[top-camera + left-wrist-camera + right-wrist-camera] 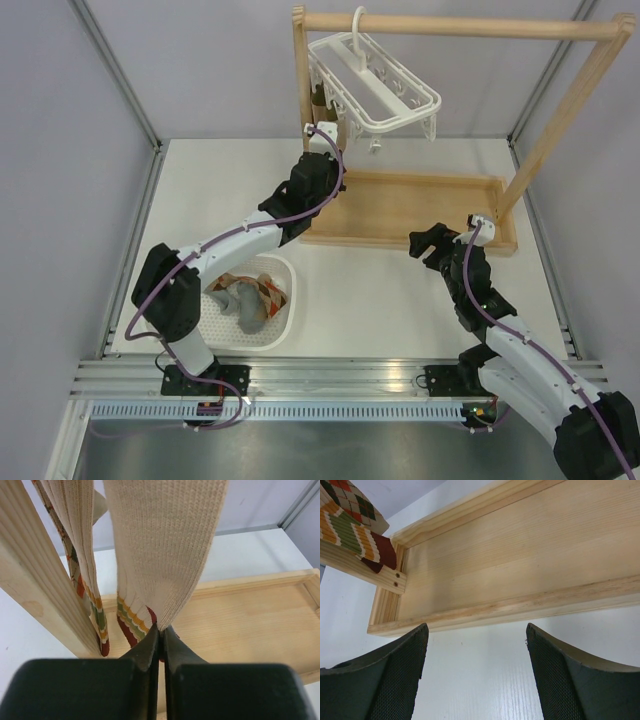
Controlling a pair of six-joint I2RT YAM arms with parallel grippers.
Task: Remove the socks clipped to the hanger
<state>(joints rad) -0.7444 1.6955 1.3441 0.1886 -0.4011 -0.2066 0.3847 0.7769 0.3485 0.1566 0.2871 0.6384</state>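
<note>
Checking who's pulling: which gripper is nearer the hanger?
Left. The left gripper sits under the hanger at its left end, shut on a sock; the right gripper is open, farther off before the wooden tray.

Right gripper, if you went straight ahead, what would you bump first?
Probably the near wall of the wooden tray; the open right gripper points at it, though depth is unclear.

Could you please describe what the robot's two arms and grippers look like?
Both the left arm and right arm have white link shells with black joint housings, and a purple cable runs along each. The left gripper and right gripper have dark, tapered fingers; the right one's pads show a fine mesh texture.
</note>
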